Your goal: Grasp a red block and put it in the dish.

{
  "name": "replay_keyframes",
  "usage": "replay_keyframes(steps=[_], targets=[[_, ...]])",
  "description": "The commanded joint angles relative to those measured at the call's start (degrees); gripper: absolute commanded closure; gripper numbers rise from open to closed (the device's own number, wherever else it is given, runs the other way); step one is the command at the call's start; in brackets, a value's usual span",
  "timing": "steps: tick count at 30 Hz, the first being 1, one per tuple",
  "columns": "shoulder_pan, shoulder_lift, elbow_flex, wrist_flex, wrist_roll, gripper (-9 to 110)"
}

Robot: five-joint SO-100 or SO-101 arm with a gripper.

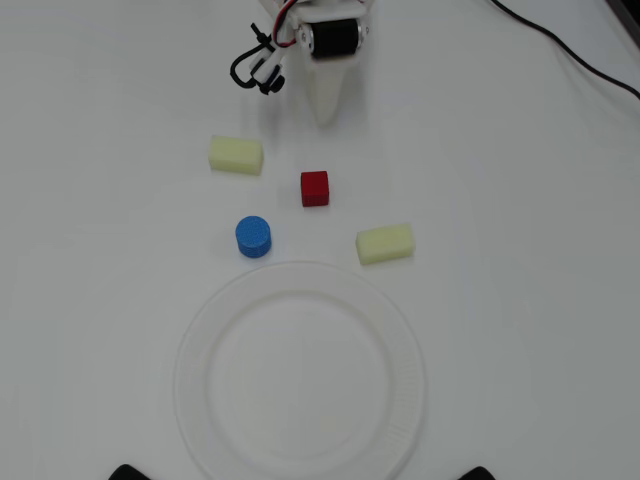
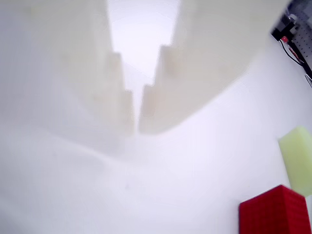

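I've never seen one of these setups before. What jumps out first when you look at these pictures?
In the overhead view, the big white dish fills the lower middle of the white table, empty. Just above it sit the bright spots of colour: a red block in the centre, a blue cylinder to its lower left, and two pale yellow foam blocks flanking them. At the top edge the white gripper points down toward the red block, holding nothing.

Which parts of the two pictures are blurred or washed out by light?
In the wrist view the pincer is blurred and pale against the table, while the red block is sharper; the overhead view is evenly lit, yet the white dish nearly melts into the table.
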Motion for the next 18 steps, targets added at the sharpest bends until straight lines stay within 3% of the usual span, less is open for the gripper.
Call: replay_keyframes(steps=[1, 11, 18], targets=[[0.53, 7.47, 0.88, 2.64, -0.44, 101], [3.78, -52.29, -35.95, -1.32, 0.18, 101], [1.32, -79.01, -58.62, 3.43, 1.32, 101]])
